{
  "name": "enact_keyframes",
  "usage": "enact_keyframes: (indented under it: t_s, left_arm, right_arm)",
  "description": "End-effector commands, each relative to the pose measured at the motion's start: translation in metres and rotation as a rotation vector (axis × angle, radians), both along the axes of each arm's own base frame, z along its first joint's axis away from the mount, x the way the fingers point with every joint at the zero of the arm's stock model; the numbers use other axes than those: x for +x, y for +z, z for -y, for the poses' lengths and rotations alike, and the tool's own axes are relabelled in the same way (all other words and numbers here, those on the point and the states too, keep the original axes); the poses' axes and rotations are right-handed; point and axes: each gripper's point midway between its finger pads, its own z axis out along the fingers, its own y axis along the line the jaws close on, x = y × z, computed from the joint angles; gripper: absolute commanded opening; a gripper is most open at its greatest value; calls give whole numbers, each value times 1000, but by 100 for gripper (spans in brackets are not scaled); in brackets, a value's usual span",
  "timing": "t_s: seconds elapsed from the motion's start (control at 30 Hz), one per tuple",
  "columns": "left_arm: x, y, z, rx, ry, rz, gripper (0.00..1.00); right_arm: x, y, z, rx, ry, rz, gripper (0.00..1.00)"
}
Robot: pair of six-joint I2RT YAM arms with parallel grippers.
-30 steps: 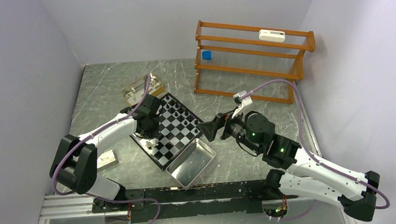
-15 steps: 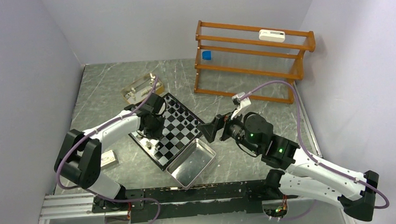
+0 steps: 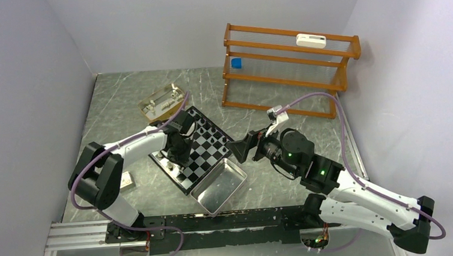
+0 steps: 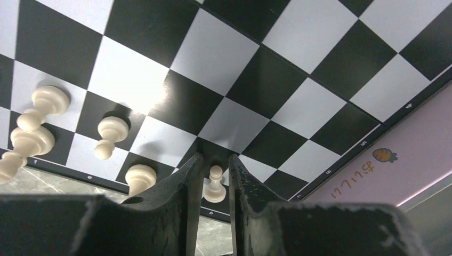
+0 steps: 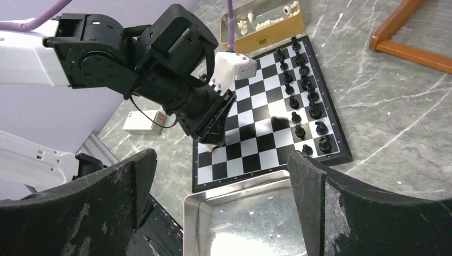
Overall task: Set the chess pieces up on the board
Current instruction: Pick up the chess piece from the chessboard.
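One shiny metal tray (image 3: 216,190) lies nearest the arm bases on the counter (image 3: 120,99), just beside the one board (image 3: 205,155). The right claw (image 5: 221,176) hangs above the tray, its two fingers spread wide and holding nothing. The left claw (image 4: 213,160) sits low over the board's near-left edge, with its fingers a slim gap apart on either side of one cream pawn (image 4: 215,188). Whether they pinch it cannot be told. At least three more cream pieces (image 4: 109,136) stand beside it. Black pieces (image 5: 312,97) fill two rows along the far-right edge. Beyond are one gold box (image 3: 162,101) and one wooden rack (image 3: 289,69).
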Motion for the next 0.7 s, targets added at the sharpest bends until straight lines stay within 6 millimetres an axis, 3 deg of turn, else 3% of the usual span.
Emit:
enact_keyframes:
  t_s: [0.0, 0.43, 0.67]
  left_arm:
    - [-9, -1, 8, 3, -21, -34, 29]
    - [-15, 1, 0, 104, -8, -17, 28]
    - [-12, -2, 3, 106, -10, -14, 21]
  right_arm:
    - [1, 3, 1, 19, -11, 3, 98]
    - [1, 3, 2, 22, -15, 6, 98]
    - [0, 5, 4, 28, -17, 8, 98]
